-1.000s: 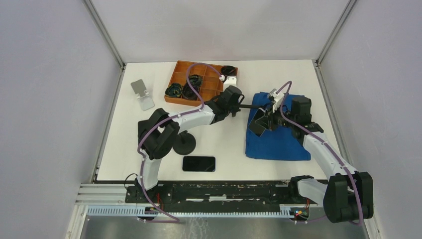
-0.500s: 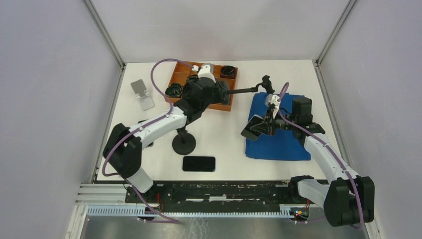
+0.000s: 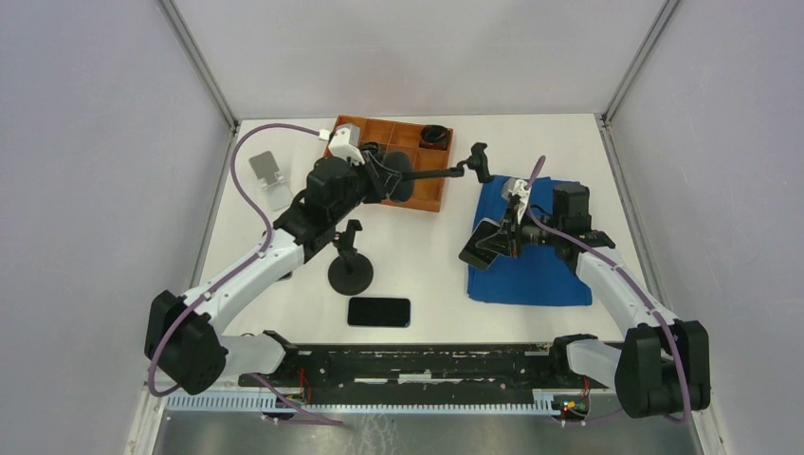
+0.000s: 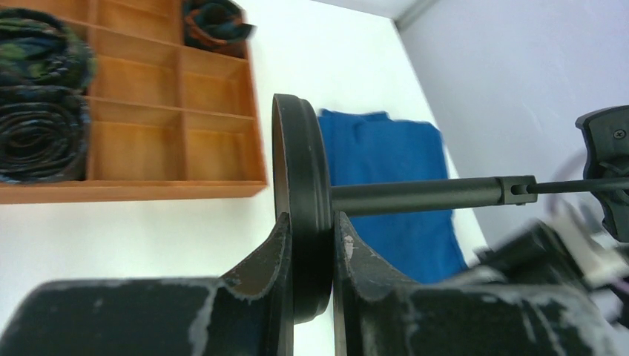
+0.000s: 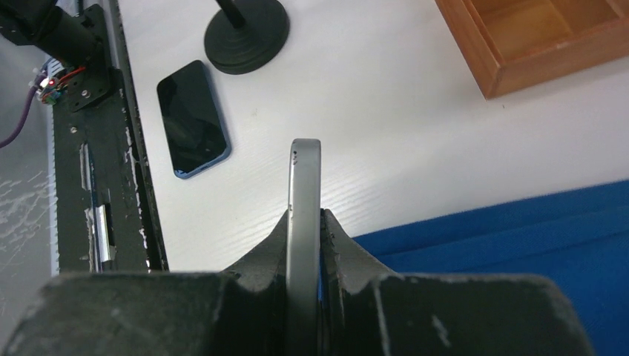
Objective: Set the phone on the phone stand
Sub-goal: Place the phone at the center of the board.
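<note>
black phone stand (image 4: 300,185), blue cloth (image 3: 531,275)

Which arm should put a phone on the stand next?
Right: the right gripper pinches a phone by its edge, while the left gripper is busy clamping the black stand by its round base.

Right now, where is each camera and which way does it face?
Top: above and behind the arms, looking down on the table; both show.
Left wrist: behind the left tool, facing right at tray and cloth; fingers pinch a stand.
Right wrist: behind the right tool, facing left across the table; fingers grip a phone.
Both wrist views share tray and cloth.
</note>
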Tool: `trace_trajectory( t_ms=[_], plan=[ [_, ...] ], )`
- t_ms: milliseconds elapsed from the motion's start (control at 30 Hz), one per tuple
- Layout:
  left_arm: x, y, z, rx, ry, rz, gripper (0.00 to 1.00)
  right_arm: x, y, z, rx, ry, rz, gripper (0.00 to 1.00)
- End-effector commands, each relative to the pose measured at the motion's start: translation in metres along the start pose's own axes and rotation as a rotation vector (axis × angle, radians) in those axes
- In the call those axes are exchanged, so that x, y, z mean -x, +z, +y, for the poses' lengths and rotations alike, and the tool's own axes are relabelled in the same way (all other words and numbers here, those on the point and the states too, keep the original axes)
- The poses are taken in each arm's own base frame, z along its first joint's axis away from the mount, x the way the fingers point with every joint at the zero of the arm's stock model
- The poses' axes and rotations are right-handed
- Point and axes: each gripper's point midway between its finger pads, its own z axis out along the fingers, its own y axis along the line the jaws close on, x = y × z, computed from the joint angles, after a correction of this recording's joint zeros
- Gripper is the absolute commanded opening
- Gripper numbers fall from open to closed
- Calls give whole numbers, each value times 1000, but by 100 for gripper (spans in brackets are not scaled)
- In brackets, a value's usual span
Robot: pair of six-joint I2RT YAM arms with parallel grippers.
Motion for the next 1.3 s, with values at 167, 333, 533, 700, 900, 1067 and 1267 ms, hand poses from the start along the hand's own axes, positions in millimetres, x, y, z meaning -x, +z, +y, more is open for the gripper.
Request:
trace_trajectory(
  t_ms=[167,333,533,700,900,1067,1267],
  plan=[
    [6,-53,-66,-374,57,-16,2,14,-20,-50,-210,19,-21,0],
    [-20,-69,-91,-567,48,101,2,-2,-34,-77,-308,123,5,0],
    [-51,-83,-94,-680,30,200,2,-27,-44,-94,-304,294,6,1],
    [-77,-86,-88,-709,26,287,2,-43,-51,-104,-300,380,-1,3],
    [-94,-84,-86,-719,30,337,2,-54,-55,-112,-324,407,14,6],
    [-107,-80,-85,-717,32,369,2,-58,-58,-116,-339,421,18,11],
    [-121,-78,-90,-726,43,404,2,-62,-59,-118,-345,425,24,24]
  ],
)
